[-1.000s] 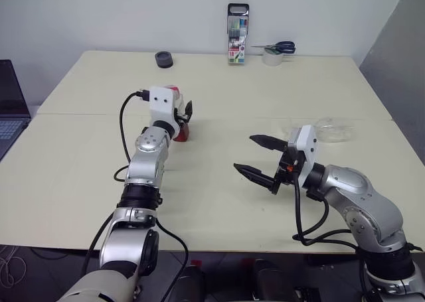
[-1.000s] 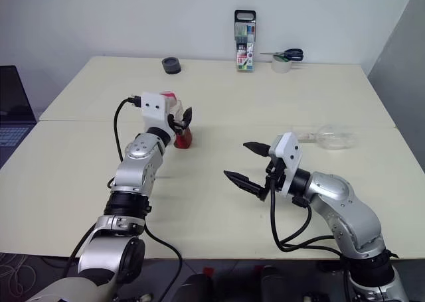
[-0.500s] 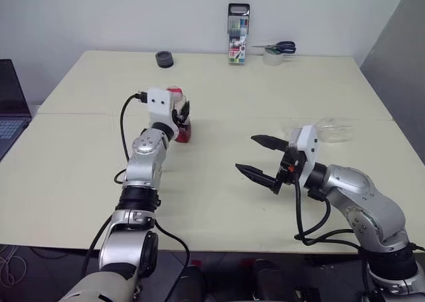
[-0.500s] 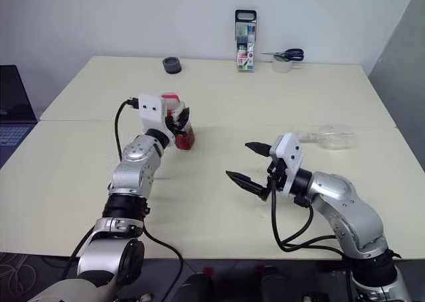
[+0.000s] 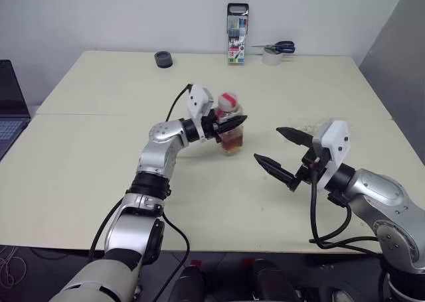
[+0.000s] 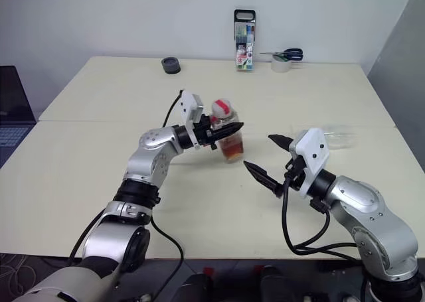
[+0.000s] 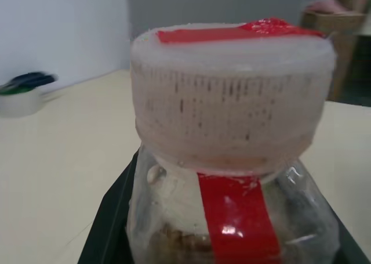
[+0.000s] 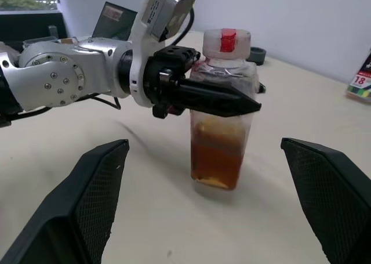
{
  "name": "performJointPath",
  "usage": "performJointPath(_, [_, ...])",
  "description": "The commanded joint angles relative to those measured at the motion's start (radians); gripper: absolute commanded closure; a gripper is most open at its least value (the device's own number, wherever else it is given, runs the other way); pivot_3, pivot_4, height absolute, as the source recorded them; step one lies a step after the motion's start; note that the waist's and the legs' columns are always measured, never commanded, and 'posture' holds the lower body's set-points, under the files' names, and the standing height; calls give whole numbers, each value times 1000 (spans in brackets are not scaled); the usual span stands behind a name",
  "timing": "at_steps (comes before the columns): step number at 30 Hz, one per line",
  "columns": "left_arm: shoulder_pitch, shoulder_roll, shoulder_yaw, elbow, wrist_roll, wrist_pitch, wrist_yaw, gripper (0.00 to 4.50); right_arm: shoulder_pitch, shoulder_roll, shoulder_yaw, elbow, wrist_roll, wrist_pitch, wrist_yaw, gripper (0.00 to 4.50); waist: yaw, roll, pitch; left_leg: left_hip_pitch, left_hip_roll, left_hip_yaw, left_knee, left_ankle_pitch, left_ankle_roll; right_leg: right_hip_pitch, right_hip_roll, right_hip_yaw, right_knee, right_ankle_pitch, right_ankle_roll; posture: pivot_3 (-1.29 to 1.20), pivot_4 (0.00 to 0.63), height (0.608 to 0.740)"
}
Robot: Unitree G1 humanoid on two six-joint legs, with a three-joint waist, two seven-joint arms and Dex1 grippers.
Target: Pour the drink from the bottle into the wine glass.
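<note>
One laptop [image 5: 10, 109] at the far left edge of the worktop [image 5: 86, 162]. One black round item [image 5: 163, 59] at the back. Left gripper [image 5: 229, 125]: jaws clenched on the one bottle [image 5: 232, 131], upright mid-worktop, drink [image 8: 216, 155] filling its lower half, cap on. One marker pack [image 5: 237, 43], one pair of scissors [image 5: 275, 48] on one tape roll [image 5: 271, 57] at the back. Right gripper [image 5: 282, 154]: jaws released, spread wide, holding nothing, near the bottle. One wine glass [image 6: 340, 138] lying on its side behind it.
</note>
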Motion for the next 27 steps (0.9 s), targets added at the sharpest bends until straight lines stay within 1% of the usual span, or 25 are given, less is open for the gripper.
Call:
performJointPath(1, [-39,-11,-44,-15,-43,37,-166,2734,-92,27,6,-48,15,70,-92,0,-2,0,0,0,0,0,0,0,0,0,0,0,0,0,0,0,150,740])
performJointPath(4, [-47,-10,-73,-12,-39,60,-250,2734,-156,45,26,-49,27,112,-125,0,-4,0,0,0,0,0,0,0,0,0,0,0,0,0,0,0,150,740])
performJointPath(7, [-54,-9,-90,-5,-26,50,-297,2735,-201,55,43,-42,23,144,-149,0,-6,0,0,0,0,-1,0,0,1,0,0,0,0,0,0,0,150,740])
performJointPath(14, [-70,-19,-93,30,0,0,-322,2735,-222,66,74,-29,18,177,-159,0,-10,0,0,-1,0,-1,0,-1,2,0,0,0,0,0,0,0,150,740])
performJointPath(27, [-60,-14,-94,44,22,-57,-332,2735,-241,122,114,66,-34,149,-159,0,-15,0,0,0,0,-1,0,-1,2,0,0,0,0,0,0,0,150,740])
